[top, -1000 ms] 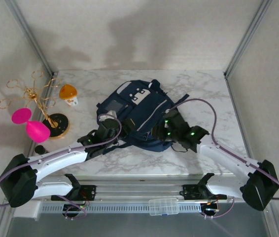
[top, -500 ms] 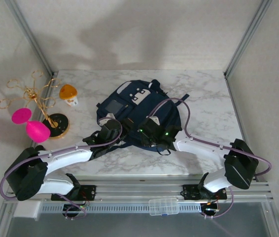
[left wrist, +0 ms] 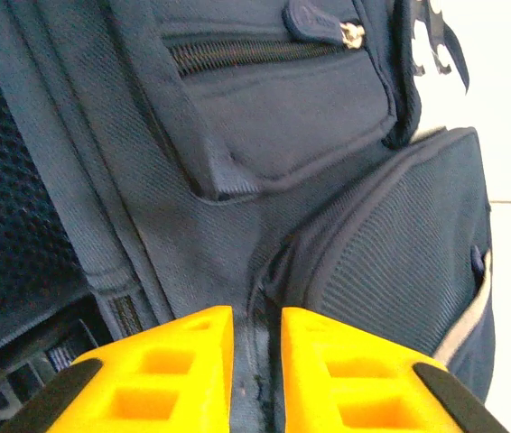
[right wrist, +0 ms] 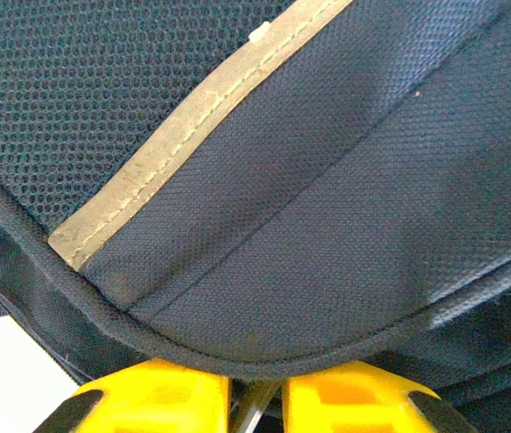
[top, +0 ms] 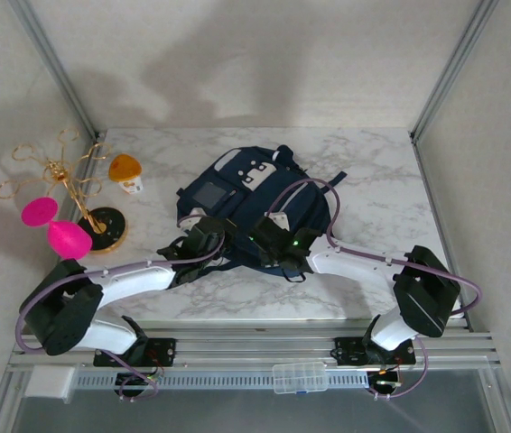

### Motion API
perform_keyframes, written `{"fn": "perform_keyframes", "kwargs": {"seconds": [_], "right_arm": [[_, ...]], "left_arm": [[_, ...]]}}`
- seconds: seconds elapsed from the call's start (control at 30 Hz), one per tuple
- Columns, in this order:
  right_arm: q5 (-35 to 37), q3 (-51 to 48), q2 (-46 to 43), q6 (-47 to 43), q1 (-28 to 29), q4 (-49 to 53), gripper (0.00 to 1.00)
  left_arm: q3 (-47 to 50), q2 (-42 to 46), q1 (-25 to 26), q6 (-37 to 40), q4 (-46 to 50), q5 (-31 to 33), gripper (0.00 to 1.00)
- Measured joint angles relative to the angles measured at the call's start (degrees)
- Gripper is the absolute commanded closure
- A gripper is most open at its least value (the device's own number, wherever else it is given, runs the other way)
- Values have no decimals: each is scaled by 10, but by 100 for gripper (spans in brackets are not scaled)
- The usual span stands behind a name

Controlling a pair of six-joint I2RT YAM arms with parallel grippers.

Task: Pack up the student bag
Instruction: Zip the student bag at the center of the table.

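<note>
Here two hands, left hand [left wrist: 257, 336] and right hand [right wrist: 255, 383], narrowly pinch one student bag [top: 246, 185].

On table [top: 377, 185] centre, student bag [top: 237, 194]; stand [top: 105, 225], cup [top: 125, 172] at left; left gripper [left wrist: 257, 317], right gripper [right wrist: 255, 377] at the bag.

Robotics lab cell: marble-patterned surface [top: 377, 176] boxed by white panels [top: 255, 54] and aluminium posts [top: 450, 68], two robot arms [top: 129, 276] bolted to a rail [top: 255, 343] at its near edge.
</note>
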State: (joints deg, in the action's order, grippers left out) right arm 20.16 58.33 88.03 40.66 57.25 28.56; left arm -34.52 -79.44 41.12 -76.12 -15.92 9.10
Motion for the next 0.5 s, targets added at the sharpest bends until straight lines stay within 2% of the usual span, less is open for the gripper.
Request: {"fn": "perform_keyframes", "kwargs": {"seconds": [0.3,0.5], "right_arm": [[16,-3,-17,-29,-16,0,100],[26,-6,-44,-101,-23,2,100]], "left_arm": [[-11,-31,-32,14,1,4,81],[-37,-75,-57,44,-2,3,80]]}}
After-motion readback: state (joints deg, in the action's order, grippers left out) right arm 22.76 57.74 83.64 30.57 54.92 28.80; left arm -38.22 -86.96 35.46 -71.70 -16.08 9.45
